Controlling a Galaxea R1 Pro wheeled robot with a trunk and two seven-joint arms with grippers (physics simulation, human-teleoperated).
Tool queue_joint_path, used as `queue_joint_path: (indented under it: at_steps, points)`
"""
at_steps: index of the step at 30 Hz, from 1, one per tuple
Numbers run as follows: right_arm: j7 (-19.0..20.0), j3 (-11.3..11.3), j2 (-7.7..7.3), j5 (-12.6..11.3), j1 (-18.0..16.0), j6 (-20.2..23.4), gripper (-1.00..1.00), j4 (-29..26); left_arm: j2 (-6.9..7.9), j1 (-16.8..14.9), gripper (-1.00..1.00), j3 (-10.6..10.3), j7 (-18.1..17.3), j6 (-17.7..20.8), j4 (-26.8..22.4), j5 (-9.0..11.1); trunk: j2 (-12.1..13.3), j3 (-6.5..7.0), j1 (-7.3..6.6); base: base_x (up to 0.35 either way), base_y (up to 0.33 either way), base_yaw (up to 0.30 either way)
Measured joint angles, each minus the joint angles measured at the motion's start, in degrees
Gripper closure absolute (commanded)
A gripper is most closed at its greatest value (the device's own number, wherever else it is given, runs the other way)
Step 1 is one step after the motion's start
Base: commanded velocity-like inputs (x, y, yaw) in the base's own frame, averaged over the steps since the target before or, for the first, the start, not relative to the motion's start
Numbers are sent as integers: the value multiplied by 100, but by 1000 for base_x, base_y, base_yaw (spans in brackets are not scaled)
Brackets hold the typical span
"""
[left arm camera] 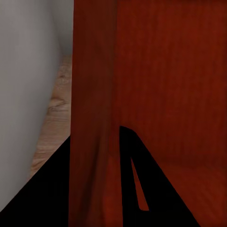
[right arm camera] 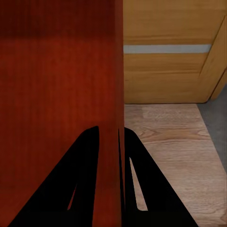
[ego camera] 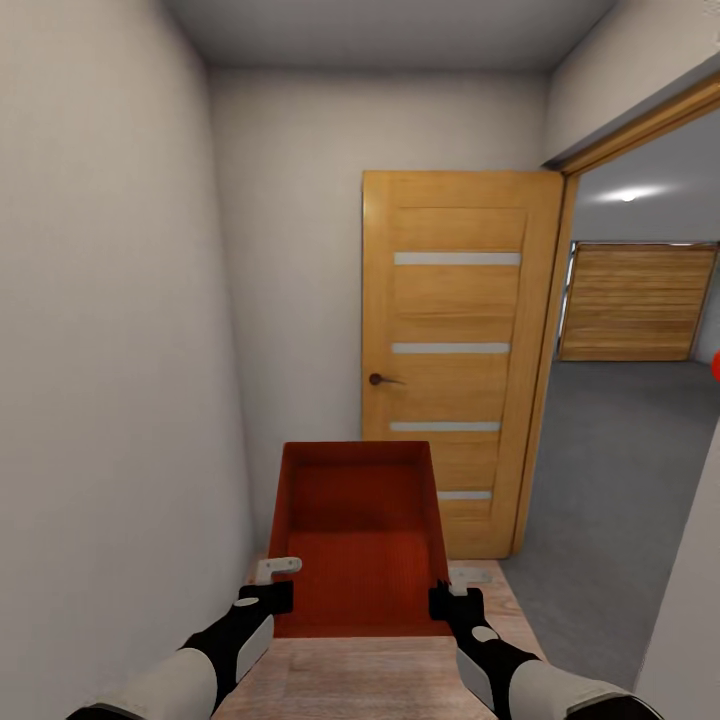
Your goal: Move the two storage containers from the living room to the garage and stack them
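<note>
I have the ribbed red-orange bin (ego camera: pixel 357 540) up in front of me, the left gripper (ego camera: pixel 268 596) clamped on its left wall and the right gripper (ego camera: pixel 447 602) on its right wall, so the load stays level and clear of the plank floor (ego camera: pixel 350 680). The open wooden door (ego camera: pixel 455 350) leaves the way to the garage's grey concrete (ego camera: pixel 610 470) free on my right.
</note>
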Motion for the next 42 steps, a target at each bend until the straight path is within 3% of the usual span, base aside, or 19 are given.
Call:
queue_joint_path:
  at_steps: [37,42]
  points:
    - [-4,-12,0,19,0,2,100,-2,0,0,100,1,-1,-3,4,1,0,0,0,0,0,-269]
    - [-5,-12,0,25,0,4,100,-2,-1,0,100,2,0,-9,9,3,0,0,-1,45,0,-79]
